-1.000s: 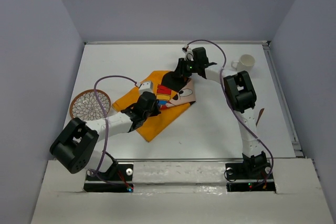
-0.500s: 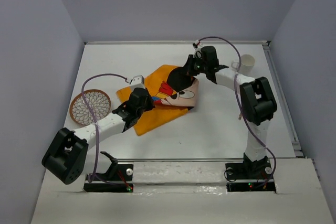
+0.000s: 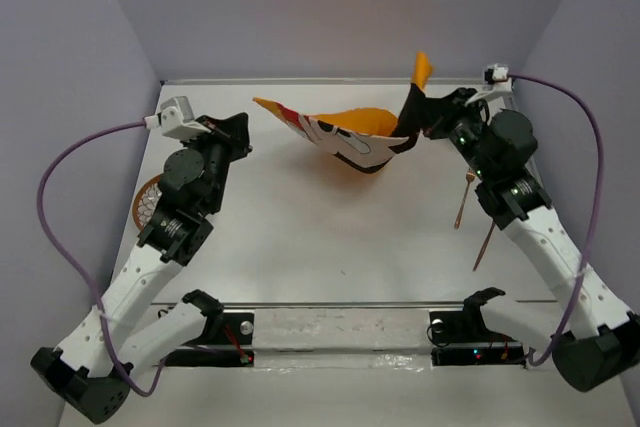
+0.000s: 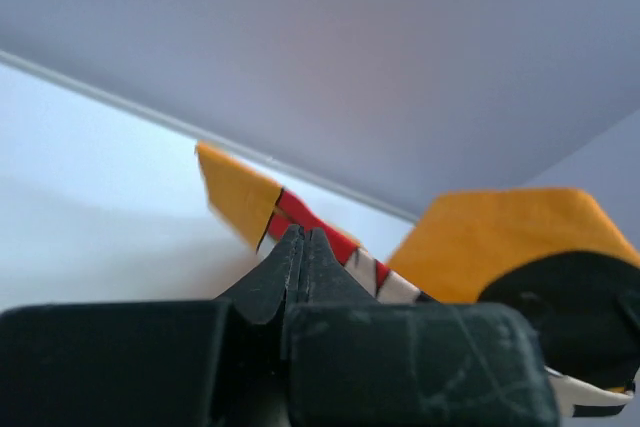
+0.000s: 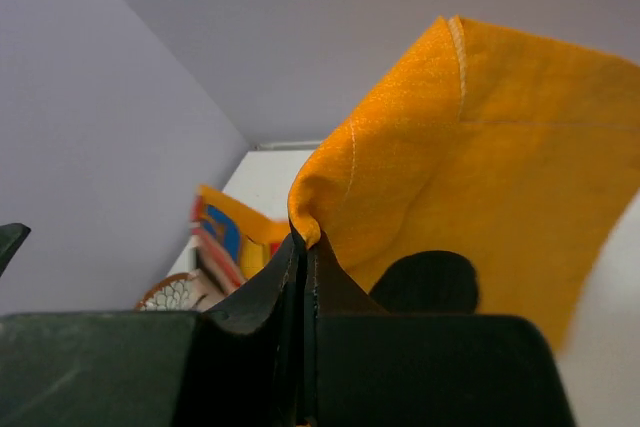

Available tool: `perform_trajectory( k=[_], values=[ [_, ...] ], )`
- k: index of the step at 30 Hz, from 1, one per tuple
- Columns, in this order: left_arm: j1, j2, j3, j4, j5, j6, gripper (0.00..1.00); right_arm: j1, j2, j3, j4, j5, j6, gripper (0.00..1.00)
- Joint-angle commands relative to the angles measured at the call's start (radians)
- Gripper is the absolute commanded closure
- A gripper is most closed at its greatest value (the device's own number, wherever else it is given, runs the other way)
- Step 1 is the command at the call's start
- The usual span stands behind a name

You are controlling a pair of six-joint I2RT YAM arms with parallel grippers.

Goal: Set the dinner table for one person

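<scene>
The orange cartoon-mouse placemat [image 3: 345, 132] hangs in the air above the far part of the white dinner table [image 3: 330, 237], held by my raised right gripper only, its left end free. My right gripper [image 3: 408, 119] is shut on its right edge; in the right wrist view the orange cloth [image 5: 480, 137] bulges out of the gripper's closed tips [image 5: 303, 242]. My left gripper [image 3: 247, 139] is shut and empty, clear of the mat's left edge. In the left wrist view the mat [image 4: 500, 237] runs just behind the gripper's closed tips [image 4: 300, 232], one corner sticking out to the left.
A round patterned plate [image 3: 148, 205] lies at the table's left edge, partly hidden by the left arm; it also shows in the right wrist view [image 5: 175, 292]. Two thin brown utensils [image 3: 462, 202] [image 3: 483, 247] lie on the right. Walls enclose the table.
Both arms have risen and swung apart, the right one lifting the placemat off the table and swinging it in the air. The cup at the back right is now hidden by the right arm.
</scene>
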Motion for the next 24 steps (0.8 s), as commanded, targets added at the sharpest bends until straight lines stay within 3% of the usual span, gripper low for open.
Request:
perform_trajectory(
  k=[1,6,10,14,15,18,21,24],
  values=[
    [0.003,-0.045,0.039,-0.027,-0.058,0.033,1.0,0.02,-0.074,-0.019,-0.142,0.065,0.044,1.0],
    [0.003,0.0,0.03,0.03,-0.053,0.043,1.0,0.02,-0.056,0.034,-0.237,0.088,0.031,1.0],
    [-0.02,0.126,-0.033,0.071,0.153,-0.047,1.0,0.02,0.004,0.044,-0.238,0.069,0.033,1.0],
    [-0.111,0.318,-0.11,0.151,0.235,-0.104,0.99,0.02,-0.01,0.004,-0.212,0.062,0.036,1.0],
    [-0.121,0.364,-0.116,0.177,0.273,-0.127,0.8,0.02,-0.019,-0.005,-0.214,0.03,0.036,1.0],
    [-0.132,0.592,-0.076,0.22,0.378,-0.123,0.56,0.02,-0.085,-0.063,-0.238,0.002,0.034,1.0],
    [-0.132,0.739,0.022,0.194,0.428,-0.063,0.4,0.02,-0.154,-0.128,-0.315,-0.044,0.03,1.0],
    [-0.169,0.813,0.103,0.125,0.405,0.003,0.37,0.029,-0.208,-0.201,-0.373,-0.101,0.045,1.0]
  ],
)
